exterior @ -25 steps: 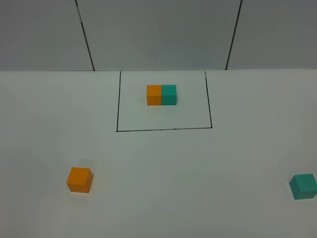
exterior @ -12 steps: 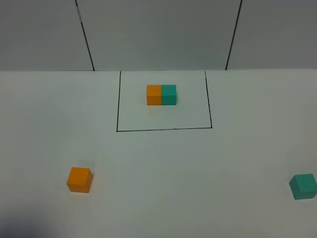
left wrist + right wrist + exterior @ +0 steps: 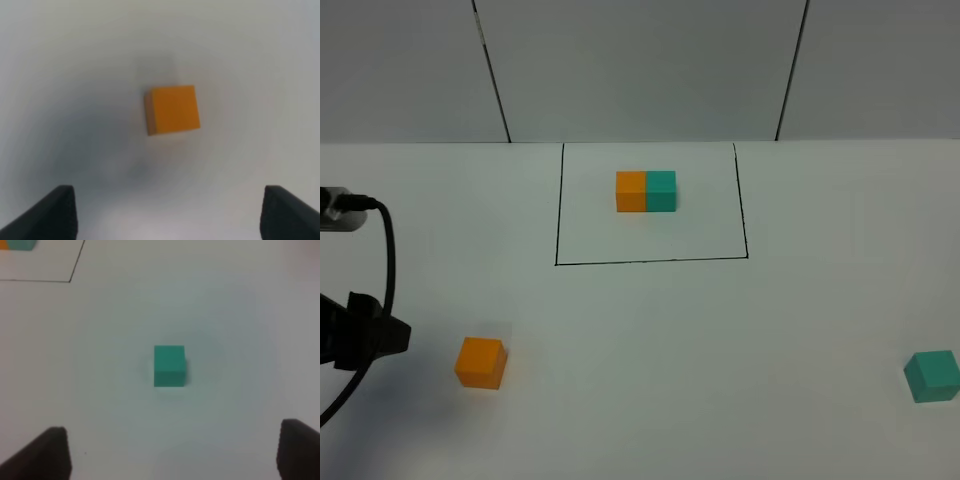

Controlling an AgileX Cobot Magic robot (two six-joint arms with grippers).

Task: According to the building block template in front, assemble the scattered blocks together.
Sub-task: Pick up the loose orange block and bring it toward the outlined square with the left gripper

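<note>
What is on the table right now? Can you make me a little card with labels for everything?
Template: orange-and-teal pair, touching, orange on the left, inside the black frame
Loose orange cube: left side, nearer the camera than the frame, standing alone
Loose teal cube: far right side, standing alone
Left claw: open, empty, pointed at the loose orange cube, not touching it
Right claw: open, empty, pointed at the loose teal cube, not touching it
Loose cubes joined: no, they are far apart
</note>
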